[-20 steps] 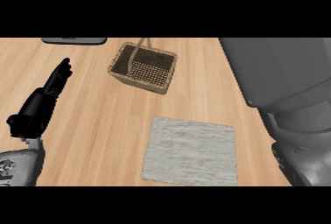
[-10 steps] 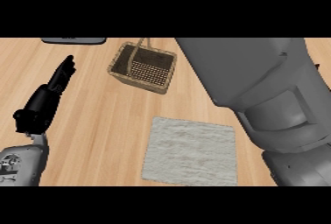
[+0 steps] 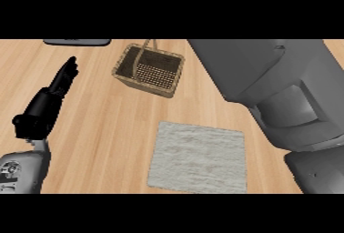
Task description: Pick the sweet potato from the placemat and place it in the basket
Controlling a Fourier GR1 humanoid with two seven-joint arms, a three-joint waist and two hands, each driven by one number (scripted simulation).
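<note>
My left hand shows at the left of the view, over the wooden desk; its fingers are straight and together, pointing up and away from me, and it holds nothing; it rests there open, well apart from everything else. My grey left forearm comes in at the lower left corner.

My right forearm fills the right side of the view as a large grey mass, running from the top edge down to the lower right corner; my right hand itself does not show anywhere, so I cannot say what its fingers are doing.

The basket stands on the desk near the top, left of my right forearm and right of my left fingertips; it is woven, brown, with a handle arching over it; its open inside shows a pale mesh bottom and I see nothing lying in it.

The placemat lies flat on the desk below the basket, pale grey and rough in texture, apart from the basket with bare wood between them; its surface is bare. The sweet potato I cannot see in this view, neither on the placemat nor in the basket.

A dark flat object is cut by the top edge at the upper left.
</note>
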